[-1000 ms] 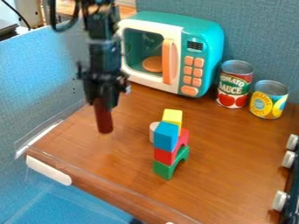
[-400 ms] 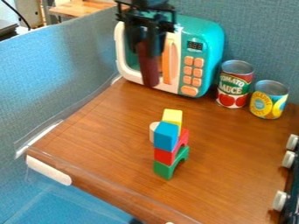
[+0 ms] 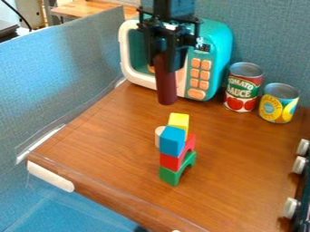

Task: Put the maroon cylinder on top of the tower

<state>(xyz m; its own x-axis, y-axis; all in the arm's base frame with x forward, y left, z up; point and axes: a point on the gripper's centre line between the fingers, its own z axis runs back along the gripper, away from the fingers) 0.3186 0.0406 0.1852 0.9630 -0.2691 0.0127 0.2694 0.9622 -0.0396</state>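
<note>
Closer to the tower (image 3: 172, 144) now, my gripper (image 3: 167, 67) has the maroon cyl. (image 3: 165, 85) hanging below, fingers closed on its top end.

The black two-finger tool (image 3: 168, 67) grips a maroon cylinder (image 3: 166, 90). A multicoloured block tower (image 3: 172, 143) stands on the brown bench (image 3: 109, 145).

Microwave (image 3: 216, 50) at twelve o'clock, red can (image 3: 243, 87) at two
Yellow can (image 3: 278, 103) just beside red can, at three, both upright; white knobs (image 3: 299, 165) at four.
</note>
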